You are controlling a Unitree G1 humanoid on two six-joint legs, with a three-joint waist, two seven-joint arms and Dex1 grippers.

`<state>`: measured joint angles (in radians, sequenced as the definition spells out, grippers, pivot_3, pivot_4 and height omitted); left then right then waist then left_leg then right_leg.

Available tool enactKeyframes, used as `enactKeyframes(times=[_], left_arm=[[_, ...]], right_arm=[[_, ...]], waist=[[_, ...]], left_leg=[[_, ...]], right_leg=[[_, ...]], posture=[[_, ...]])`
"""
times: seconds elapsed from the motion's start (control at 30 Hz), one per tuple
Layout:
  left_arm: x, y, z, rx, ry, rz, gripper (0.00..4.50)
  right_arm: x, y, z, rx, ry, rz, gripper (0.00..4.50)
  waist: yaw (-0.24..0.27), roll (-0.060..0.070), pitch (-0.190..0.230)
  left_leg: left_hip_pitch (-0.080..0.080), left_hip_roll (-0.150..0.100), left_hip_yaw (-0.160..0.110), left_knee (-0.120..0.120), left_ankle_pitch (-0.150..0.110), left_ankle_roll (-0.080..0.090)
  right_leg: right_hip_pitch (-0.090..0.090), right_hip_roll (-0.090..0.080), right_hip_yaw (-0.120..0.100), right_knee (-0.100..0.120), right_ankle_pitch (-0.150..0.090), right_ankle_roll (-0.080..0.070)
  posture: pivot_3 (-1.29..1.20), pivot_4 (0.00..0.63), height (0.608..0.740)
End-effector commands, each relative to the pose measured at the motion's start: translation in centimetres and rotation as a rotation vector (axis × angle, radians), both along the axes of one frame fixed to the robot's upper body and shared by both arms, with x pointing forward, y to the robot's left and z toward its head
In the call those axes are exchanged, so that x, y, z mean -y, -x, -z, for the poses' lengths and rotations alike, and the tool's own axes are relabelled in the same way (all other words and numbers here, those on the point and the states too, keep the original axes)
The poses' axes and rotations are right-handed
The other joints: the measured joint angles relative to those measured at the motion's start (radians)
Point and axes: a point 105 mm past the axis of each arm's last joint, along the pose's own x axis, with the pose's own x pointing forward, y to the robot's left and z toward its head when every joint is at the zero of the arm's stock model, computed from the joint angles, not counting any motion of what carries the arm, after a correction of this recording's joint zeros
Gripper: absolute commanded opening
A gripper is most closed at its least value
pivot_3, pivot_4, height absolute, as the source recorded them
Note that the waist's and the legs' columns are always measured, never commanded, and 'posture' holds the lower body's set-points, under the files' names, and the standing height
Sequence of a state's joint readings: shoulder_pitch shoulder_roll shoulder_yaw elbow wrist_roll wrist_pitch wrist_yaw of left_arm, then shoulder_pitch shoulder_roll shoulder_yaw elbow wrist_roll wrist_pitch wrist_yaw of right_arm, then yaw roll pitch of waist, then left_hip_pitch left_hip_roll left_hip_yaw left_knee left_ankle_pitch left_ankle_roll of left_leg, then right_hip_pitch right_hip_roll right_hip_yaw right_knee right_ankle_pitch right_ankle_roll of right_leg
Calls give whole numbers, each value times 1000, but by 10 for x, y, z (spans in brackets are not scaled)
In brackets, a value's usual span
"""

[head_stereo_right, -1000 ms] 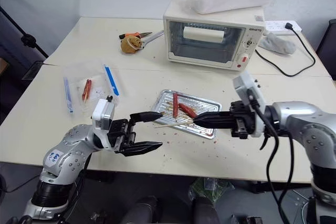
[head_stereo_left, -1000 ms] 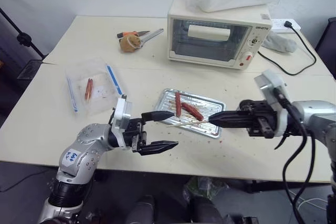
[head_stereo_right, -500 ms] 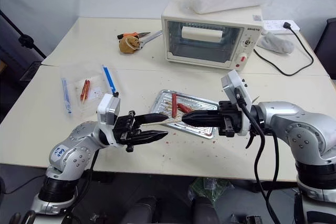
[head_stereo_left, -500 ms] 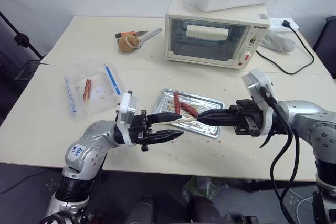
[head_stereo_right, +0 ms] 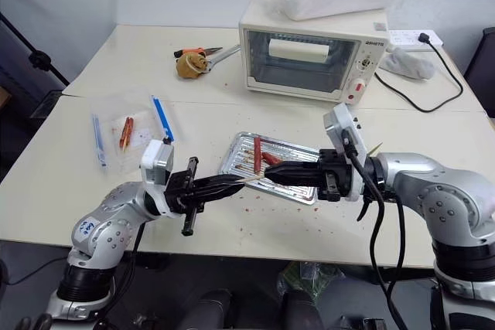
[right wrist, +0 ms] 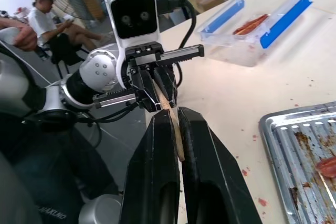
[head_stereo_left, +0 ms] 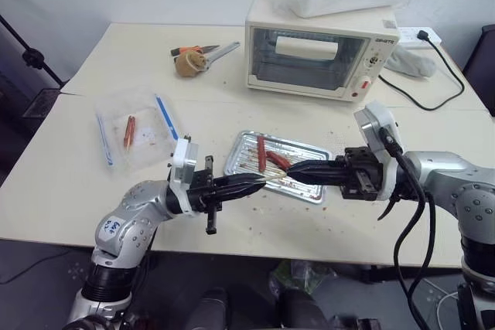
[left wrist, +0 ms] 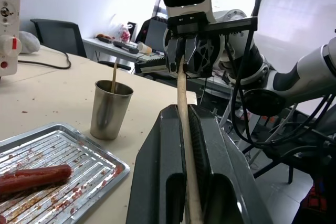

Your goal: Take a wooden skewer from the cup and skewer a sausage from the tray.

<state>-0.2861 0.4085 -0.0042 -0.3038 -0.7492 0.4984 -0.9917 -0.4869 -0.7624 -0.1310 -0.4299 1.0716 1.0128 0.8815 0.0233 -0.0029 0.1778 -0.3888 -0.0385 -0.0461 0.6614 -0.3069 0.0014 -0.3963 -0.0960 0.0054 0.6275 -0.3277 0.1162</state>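
A thin wooden skewer [head_stereo_left: 274,178] hangs level above the tray's near edge, held at both ends. My left gripper [head_stereo_left: 259,182] is shut on its left end, which the left wrist view shows lying between the left gripper [left wrist: 184,111]'s pads. My right gripper [head_stereo_left: 300,172] is shut on the other end, seen again in the right gripper [right wrist: 172,113]. The dark red, curved sausage [head_stereo_left: 278,161] lies in the ribbed metal tray [head_stereo_left: 241,158], just beyond the skewer. The steel cup [left wrist: 110,108] stands by the tray's corner with another stick in it.
A toaster oven [head_stereo_left: 313,56] stands at the back with a cable [head_stereo_left: 433,75] to its right. A clear plastic container [head_stereo_left: 135,129] with blue edge clips lies to the left. Tools [head_stereo_left: 193,58] lie just left of the oven. A person [right wrist: 44,6] sits in the background.
My left gripper, wide open a second ago, has shut on the skewer's free end. The right gripper has kept its hold and barely moved.
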Motion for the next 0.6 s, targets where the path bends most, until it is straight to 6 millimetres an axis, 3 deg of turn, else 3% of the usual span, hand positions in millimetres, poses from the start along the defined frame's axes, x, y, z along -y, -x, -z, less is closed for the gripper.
enactKeyframes(times=[0.03, 0.17, 0.37, 0.5, 0.6], left_arm=[[-38, -9, -4, 41, -16, -175, 0], [-76, -9, 11, 9, -68, -320, 0], [-123, -6, 36, -56, -101, -539, 0], [-142, -7, 47, -79, -81, -675, 0], [-144, -6, 52, -86, -84, -702, 0]], right_arm=[[25, -1, -5, 118, 53, 104, 1072], [48, 10, 18, 137, 169, 146, 2409], [58, 36, 55, 97, 185, 194, 4361], [62, 36, 78, 129, 228, 250, 4446], [53, 16, 77, 159, 270, 296, 4446]], waist=[[0, 0, 0], [1, 0, 0], [2, 0, 0], [1, 0, 0], [-4, 0, 0]], left_leg=[[0, 0, 0, 0, 0, 0], [0, 0, 0, -2, 0, 1], [1, 0, 0, -2, -1, 1], [3, 0, 0, -2, -2, 3], [3, 0, 0, -2, -2, 2]], right_leg=[[0, 0, 0, 0, 0, 0], [0, 0, 0, -1, 0, 0], [2, 0, 0, -2, 0, 0], [3, -1, 0, -2, 0, 0], [3, -1, 1, -2, 0, 0]], posture=[[0, 150, 740], [0, 150, 740], [0, 150, 740], [0, 150, 740], [0, 150, 740]])
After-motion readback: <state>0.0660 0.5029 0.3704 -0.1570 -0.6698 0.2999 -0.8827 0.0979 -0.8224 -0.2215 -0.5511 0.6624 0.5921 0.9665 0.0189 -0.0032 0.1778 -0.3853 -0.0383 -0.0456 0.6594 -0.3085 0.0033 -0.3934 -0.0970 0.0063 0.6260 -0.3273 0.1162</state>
